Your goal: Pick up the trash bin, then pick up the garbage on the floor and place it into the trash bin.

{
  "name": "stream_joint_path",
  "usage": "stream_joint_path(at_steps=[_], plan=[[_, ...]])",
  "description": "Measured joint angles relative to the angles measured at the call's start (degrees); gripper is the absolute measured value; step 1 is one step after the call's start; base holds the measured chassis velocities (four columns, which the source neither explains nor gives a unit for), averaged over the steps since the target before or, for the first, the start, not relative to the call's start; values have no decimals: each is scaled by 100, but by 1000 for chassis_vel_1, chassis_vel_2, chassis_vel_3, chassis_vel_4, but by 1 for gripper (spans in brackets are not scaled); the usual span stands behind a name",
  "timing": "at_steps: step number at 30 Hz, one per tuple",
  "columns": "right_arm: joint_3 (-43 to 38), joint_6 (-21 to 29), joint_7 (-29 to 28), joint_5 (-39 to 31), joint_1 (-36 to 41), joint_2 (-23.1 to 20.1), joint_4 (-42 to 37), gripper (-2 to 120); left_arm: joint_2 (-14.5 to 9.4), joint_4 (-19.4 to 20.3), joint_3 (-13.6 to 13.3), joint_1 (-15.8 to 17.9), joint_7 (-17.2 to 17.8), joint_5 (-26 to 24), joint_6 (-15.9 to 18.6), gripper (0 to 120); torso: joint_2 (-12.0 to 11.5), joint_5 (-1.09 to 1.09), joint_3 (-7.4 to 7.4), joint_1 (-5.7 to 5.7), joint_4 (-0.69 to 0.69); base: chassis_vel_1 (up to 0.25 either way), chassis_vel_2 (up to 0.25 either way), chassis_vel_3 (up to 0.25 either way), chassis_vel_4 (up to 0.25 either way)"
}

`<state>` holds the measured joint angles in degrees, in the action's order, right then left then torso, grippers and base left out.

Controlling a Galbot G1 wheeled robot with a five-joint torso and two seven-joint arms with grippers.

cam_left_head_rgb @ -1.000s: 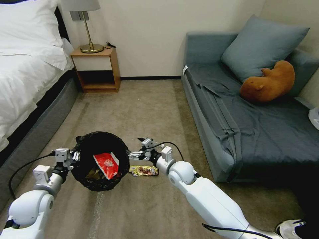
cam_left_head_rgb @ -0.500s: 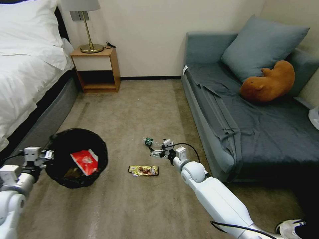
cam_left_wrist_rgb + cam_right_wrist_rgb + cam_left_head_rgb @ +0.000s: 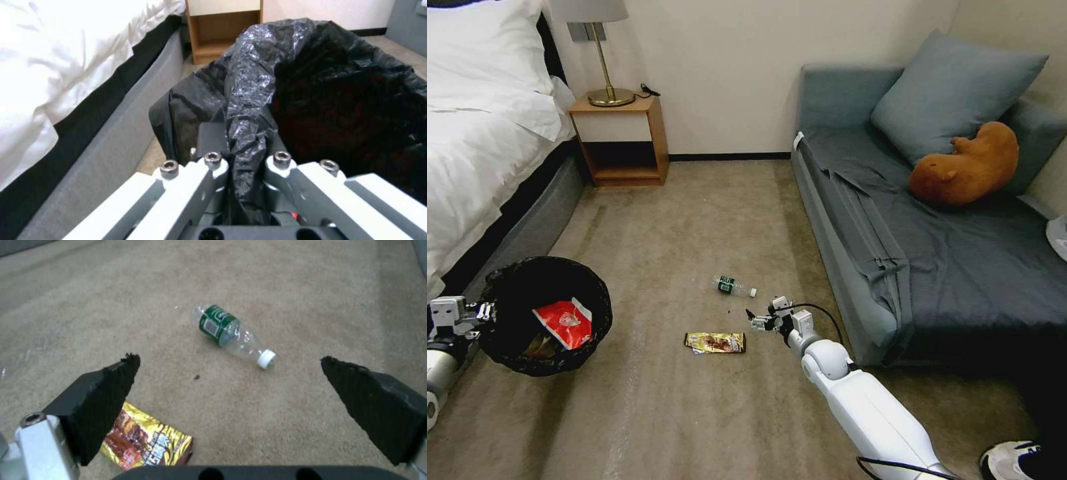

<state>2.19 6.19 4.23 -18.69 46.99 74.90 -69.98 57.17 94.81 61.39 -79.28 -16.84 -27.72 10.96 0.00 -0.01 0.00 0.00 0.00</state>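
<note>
My left gripper point(image 3: 486, 311) sits low beside the bed point(image 3: 480, 153), and its fingers point(image 3: 212, 143) are pinched tight on a fold of the crinkly black bag at the rim of the trash bin point(image 3: 546, 313). In my left wrist view the plastic bunches up between those fingers, with the bin's dark mouth opening just beyond them. The bin is held near the bed's grey base, well apart from my right arm. Inside it lie a red-and-white snack bag point(image 3: 565, 323) and something brownish beside it that I cannot make out.

My right gripper point(image 3: 758, 319) is down near the carpet point(image 3: 694, 220) close to the sofa point(image 3: 920, 220), its black fingers point(image 3: 100, 400) spread wide with nothing between them. The small clear bottle point(image 3: 233, 335) with the green label and white cap lies on its side on the carpet ahead of those open fingers, not touching them. The gold-brown wrapper point(image 3: 716, 343) lies flat on the carpet just beside my near finger, partly behind it in the right wrist view.
</note>
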Motion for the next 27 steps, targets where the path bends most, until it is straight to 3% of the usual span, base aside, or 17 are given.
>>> stream_joint_path(at_steps=[27], plan=[[-64,-64,172,142,189,56,47,100,12,41,-95,-55,-50,25,-52,4,0,1,0,0,0,0,0,0,0]])
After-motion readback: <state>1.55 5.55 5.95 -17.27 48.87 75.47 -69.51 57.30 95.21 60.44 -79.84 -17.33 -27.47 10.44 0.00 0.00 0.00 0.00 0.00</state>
